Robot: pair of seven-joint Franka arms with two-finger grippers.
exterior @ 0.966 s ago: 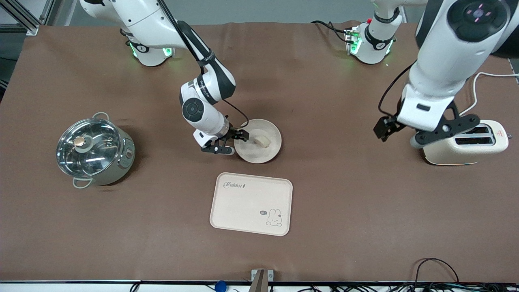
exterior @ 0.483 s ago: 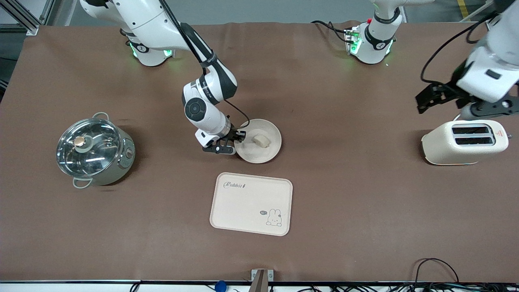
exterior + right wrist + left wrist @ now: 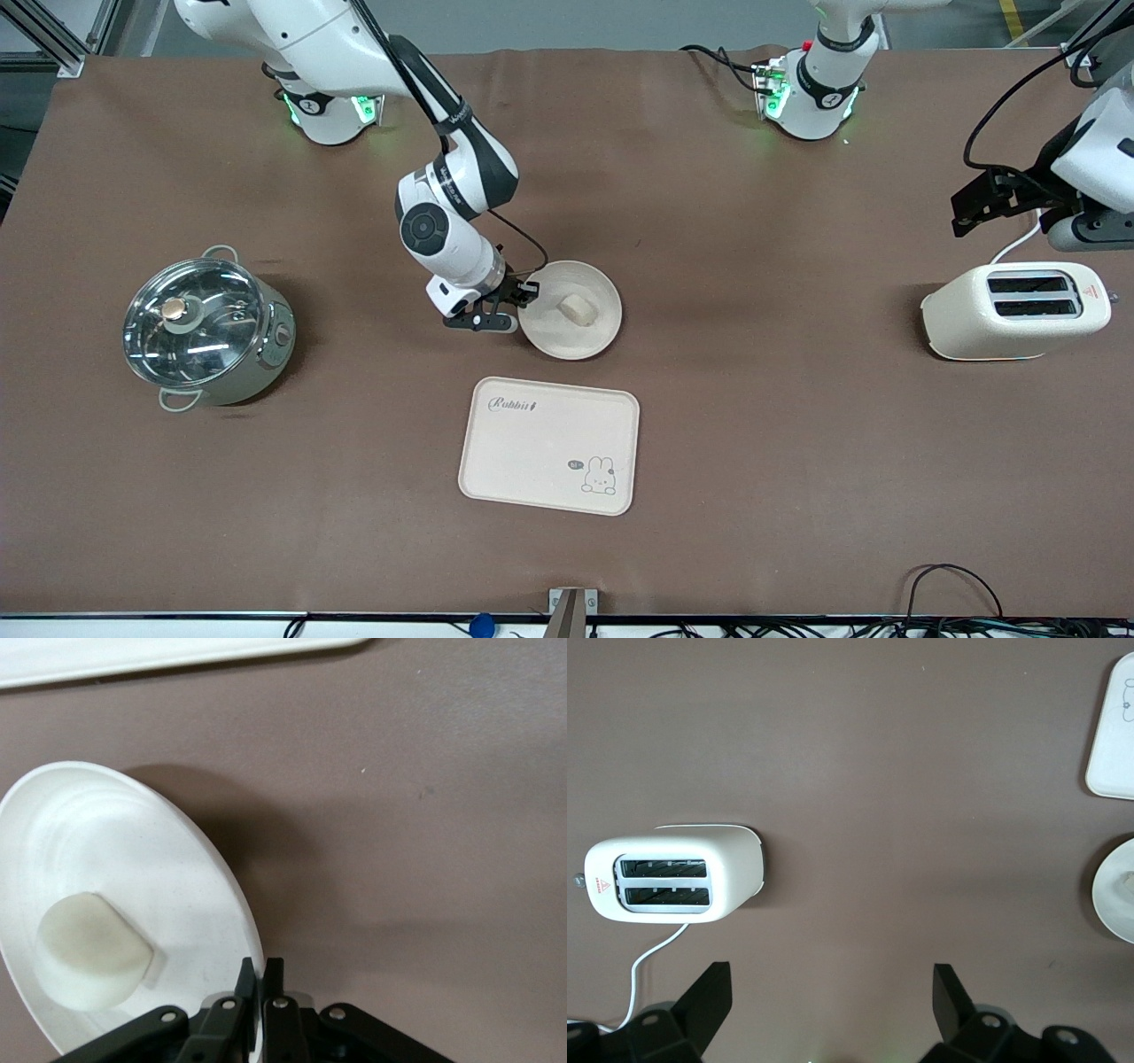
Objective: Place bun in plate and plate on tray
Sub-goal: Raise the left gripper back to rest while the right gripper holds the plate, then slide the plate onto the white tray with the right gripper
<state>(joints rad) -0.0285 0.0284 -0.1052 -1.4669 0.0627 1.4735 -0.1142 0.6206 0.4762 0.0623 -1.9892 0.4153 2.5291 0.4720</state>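
Bun (image 3: 576,309) sits in plate (image 3: 592,338), rim pinched by right claw (image 3: 523,299).

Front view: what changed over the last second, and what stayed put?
The right gripper closed its fingers on the plate rim; the plate, bun inside, shifted slightly toward the left arm's end. The left gripper, open, moved up and to the right in the picture. Tray, pot and toaster stayed put.
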